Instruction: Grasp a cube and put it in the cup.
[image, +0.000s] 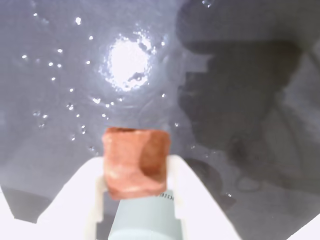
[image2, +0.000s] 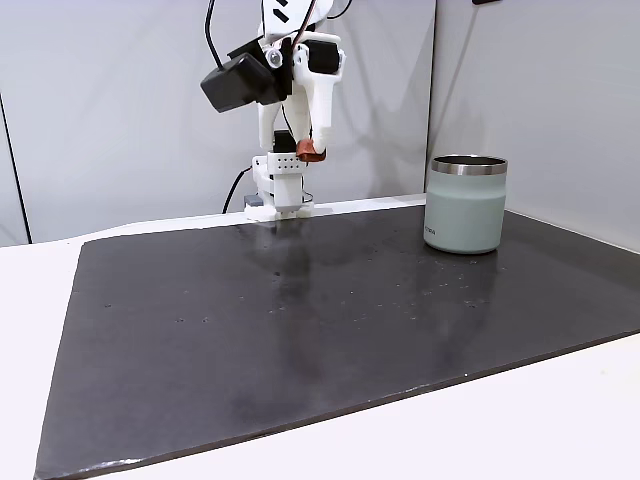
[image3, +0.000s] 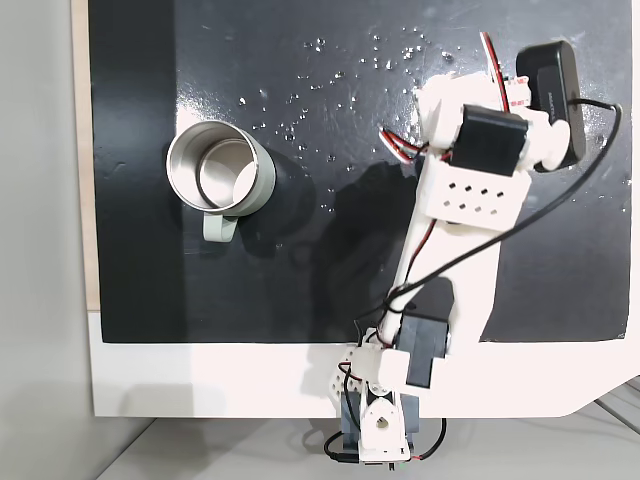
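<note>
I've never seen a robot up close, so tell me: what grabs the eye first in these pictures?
First, the reddish-brown cube, pinched in the white claw and filling the wrist view. In a fixed view the claw holds it high above the black mat. To the right in that view stands the pale grey-green cup with its shiny steel rim, upright on the mat.

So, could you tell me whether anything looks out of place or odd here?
Nothing stands out. The cup stands upright on the dark mat, and the gripper holds the cube squarely, raised above the mat.
</note>
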